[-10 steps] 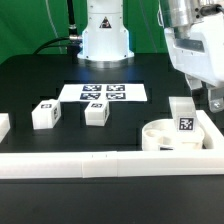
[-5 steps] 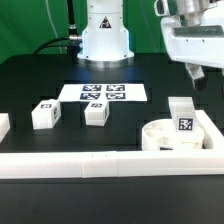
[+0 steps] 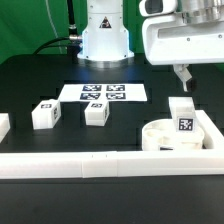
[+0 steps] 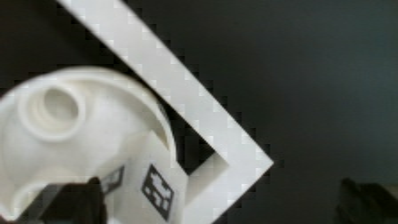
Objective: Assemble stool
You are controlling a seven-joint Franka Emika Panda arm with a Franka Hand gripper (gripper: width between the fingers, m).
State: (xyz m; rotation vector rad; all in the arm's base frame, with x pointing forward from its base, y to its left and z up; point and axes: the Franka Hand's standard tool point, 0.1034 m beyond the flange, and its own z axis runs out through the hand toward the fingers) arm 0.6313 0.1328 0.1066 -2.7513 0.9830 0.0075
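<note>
The white round stool seat lies at the exterior view's right, in the corner of the rails. One chunky white leg with a square tag stands upright on it. Two more tagged legs rest loose on the black table. My gripper hangs open above and behind the standing leg, clear of it and holding nothing. In the wrist view the seat and the tagged leg show below, with my gripper spread wide around them and touching neither.
A long white rail runs along the front, and another rail runs along the right side; their corner shows in the wrist view. The marker board lies in front of the robot base. A white piece sits at the left edge.
My gripper has risen off the upright leg and drifted toward the exterior view's right, its jaws widening a little more. The leg stays standing on the seat.
</note>
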